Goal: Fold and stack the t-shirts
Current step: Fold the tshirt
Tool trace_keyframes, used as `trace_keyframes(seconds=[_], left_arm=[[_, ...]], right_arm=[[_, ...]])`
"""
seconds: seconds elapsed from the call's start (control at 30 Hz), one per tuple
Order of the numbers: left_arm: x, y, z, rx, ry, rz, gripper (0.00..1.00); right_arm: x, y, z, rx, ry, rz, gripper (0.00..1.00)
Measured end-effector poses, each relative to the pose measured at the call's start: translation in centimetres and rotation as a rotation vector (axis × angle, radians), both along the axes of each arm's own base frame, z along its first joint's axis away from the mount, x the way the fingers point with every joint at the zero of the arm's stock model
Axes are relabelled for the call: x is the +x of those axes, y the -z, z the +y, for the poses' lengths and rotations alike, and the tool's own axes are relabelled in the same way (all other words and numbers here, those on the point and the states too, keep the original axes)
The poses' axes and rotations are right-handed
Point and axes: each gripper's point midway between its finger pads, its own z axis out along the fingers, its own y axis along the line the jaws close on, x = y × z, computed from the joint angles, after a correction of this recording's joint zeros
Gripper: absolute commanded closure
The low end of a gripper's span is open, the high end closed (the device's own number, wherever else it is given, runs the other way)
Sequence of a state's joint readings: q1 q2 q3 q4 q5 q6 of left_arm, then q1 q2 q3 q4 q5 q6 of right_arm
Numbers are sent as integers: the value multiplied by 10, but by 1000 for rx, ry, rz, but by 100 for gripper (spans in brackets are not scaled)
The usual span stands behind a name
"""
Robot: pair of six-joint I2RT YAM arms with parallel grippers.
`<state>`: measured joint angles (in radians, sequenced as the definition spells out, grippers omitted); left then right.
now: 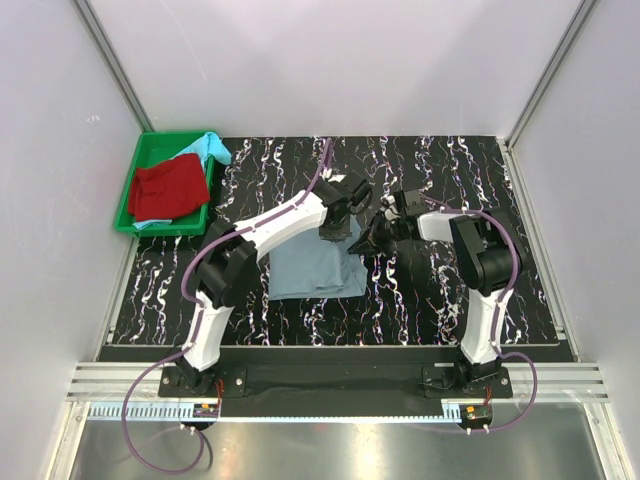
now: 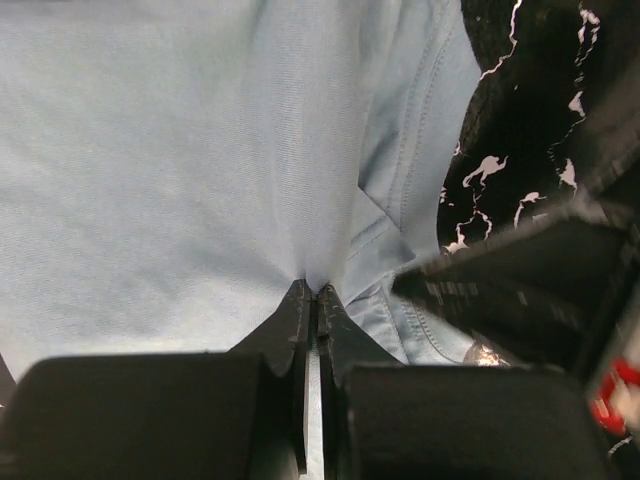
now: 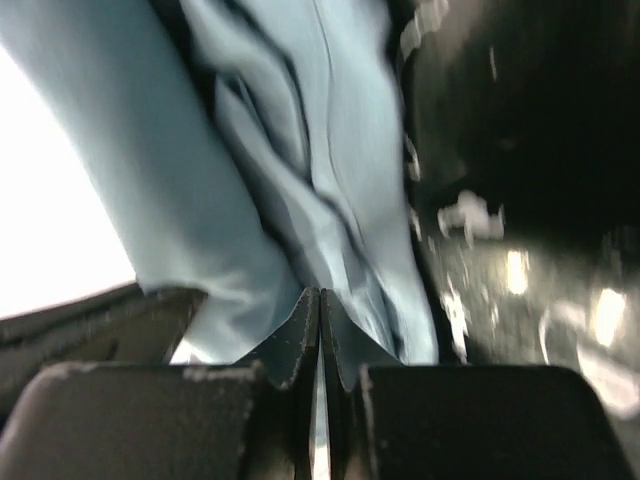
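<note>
The grey-blue t-shirt [image 1: 312, 268] lies partly folded on the black marbled table [image 1: 430, 170], in the middle. My left gripper [image 1: 336, 228] is at its far right edge, shut with a pinch of the cloth [image 2: 180, 150] rising into its tips [image 2: 316, 287]. Just to the right, my right gripper [image 1: 376, 238] is shut on the same shirt's edge, and bunched folds [image 3: 340, 130] run up from its tips [image 3: 320, 291]. The red t-shirt [image 1: 168, 188] and the turquoise t-shirt [image 1: 211, 148] lie crumpled in the green tray.
The green tray [image 1: 128, 210] stands at the table's far left corner against the left wall. White walls close in the left, back and right sides. The two grippers sit close together, and the right one shows as a dark blur [image 2: 520, 290] in the left wrist view.
</note>
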<state>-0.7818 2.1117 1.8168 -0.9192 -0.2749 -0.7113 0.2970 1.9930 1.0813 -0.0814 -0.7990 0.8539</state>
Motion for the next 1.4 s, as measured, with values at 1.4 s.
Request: trace_keyframes(seconds=[1.4], left_arm=[[4,2,-33,-141,46,94,100]], right_arm=[[24,26,25,-102,-30,-31,95]])
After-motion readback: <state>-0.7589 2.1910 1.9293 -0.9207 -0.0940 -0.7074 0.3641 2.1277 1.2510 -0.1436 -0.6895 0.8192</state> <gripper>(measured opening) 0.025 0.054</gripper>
